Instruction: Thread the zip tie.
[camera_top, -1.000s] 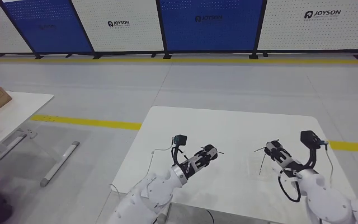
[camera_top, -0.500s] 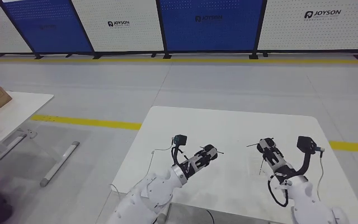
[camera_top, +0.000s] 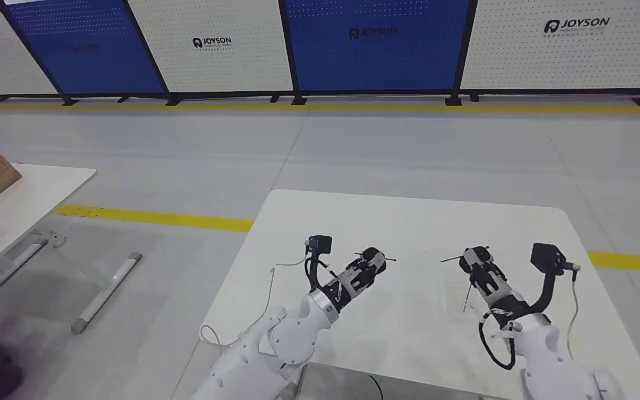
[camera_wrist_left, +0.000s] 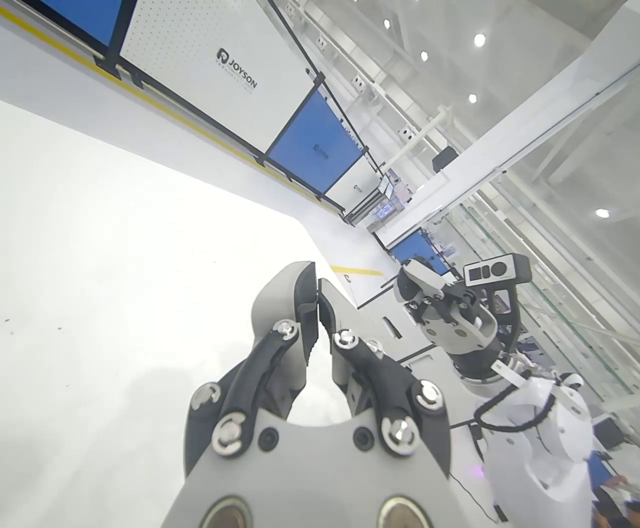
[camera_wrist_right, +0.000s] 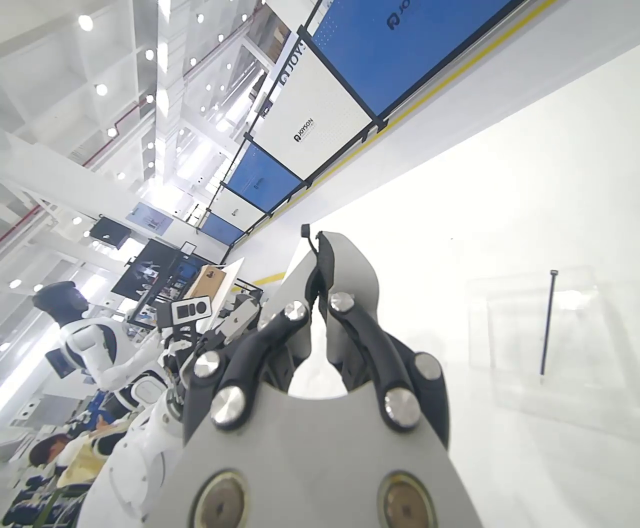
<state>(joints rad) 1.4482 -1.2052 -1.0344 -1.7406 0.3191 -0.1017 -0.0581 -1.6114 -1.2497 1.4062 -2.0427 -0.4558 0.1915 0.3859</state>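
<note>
My right gripper (camera_wrist_right: 316, 260) is clamping the zip tie (camera_wrist_right: 305, 232). My left gripper (camera_wrist_left: 317, 292), fingers together, is edging closer for threading.

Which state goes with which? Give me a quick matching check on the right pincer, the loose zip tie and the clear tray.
Things:
1. right pincer
2. loose zip tie
3. clear tray

States:
A. lying flat inside the tray
B. resting on the white table
C. shut on the held zip tie, whose head pokes out past the tips

Pairs: 1-C, 2-A, 3-B.
</note>
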